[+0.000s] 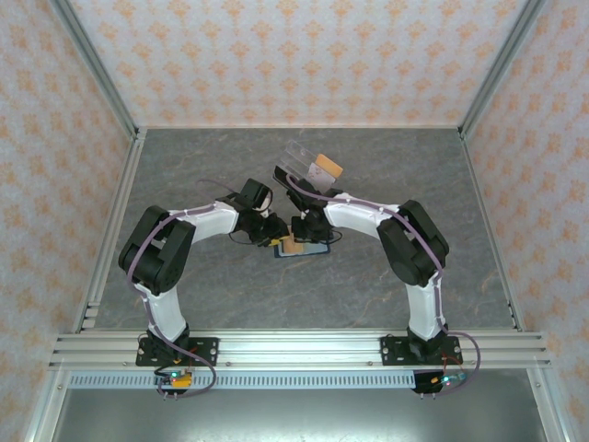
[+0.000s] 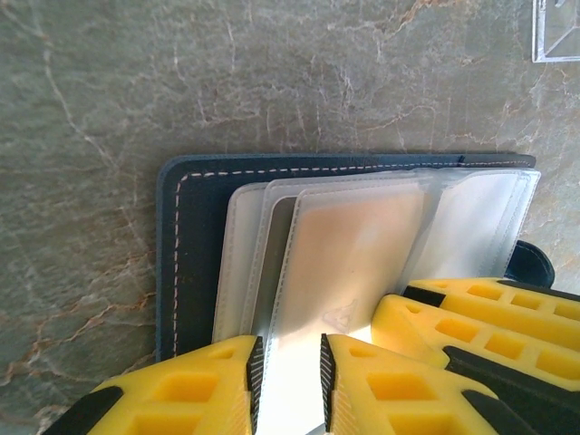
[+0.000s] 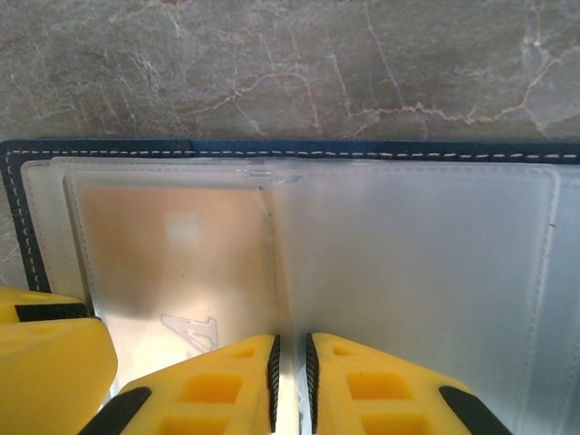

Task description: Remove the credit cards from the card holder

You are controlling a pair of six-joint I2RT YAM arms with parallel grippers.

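Holder: the navy-blue book-style card holder [image 2: 195, 263] lay open ahead of both sets of jaws.
Card: a thin orange-tan plastic credit card [image 2: 353, 254] sat pocketed ahead of the left jaws. We judged it stiff, light and slick, best pinched at its exposed edge.
Left gripper [image 2: 290, 381]: narrow gap; whether it gripped, we couldn't tell.
Right gripper [image 3: 292, 381]: nearly closed on the holder's pocket edge.

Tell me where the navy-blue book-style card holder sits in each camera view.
Top external: the navy-blue book-style card holder lies at the picture's centre.
Left wrist: lower middle, lying open, navy cover at left.
Right wrist: across the whole width, stitched edge on top.
Shared landmark: the orange-tan plastic card in its frosted sleeve.
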